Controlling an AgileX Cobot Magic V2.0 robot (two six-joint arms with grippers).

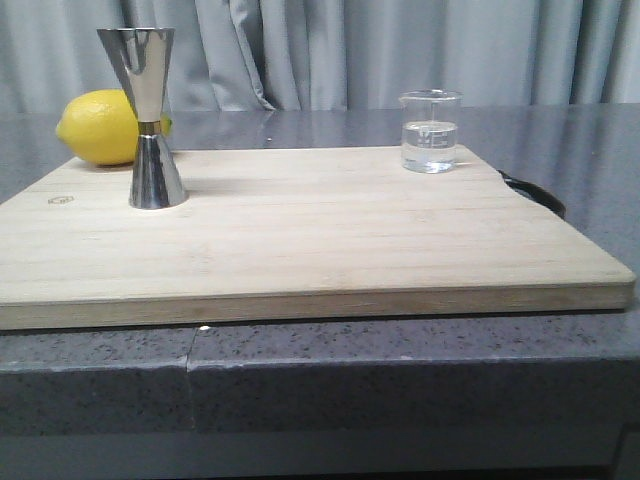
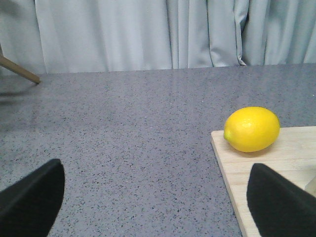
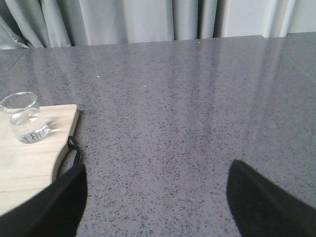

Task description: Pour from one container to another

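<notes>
A small clear glass beaker (image 1: 430,131) holding some clear liquid stands upright at the back right of the wooden board (image 1: 300,240); the right wrist view catches the beaker (image 3: 23,118) too. The tall steel jigger (image 1: 148,118) stands upright at the board's back left. Neither gripper shows in the front view. My left gripper (image 2: 155,202) is open over bare counter beside the board's left edge, nothing between its fingers. My right gripper (image 3: 155,202) is open over the counter to the right of the board, also holding nothing.
A yellow lemon (image 1: 103,127) lies behind the jigger at the board's back left corner; the left wrist view shows the lemon (image 2: 252,129) as well. A black strap loop (image 1: 535,192) hangs off the board's right side. Grey speckled counter (image 1: 400,360) surrounds the board; curtains hang behind.
</notes>
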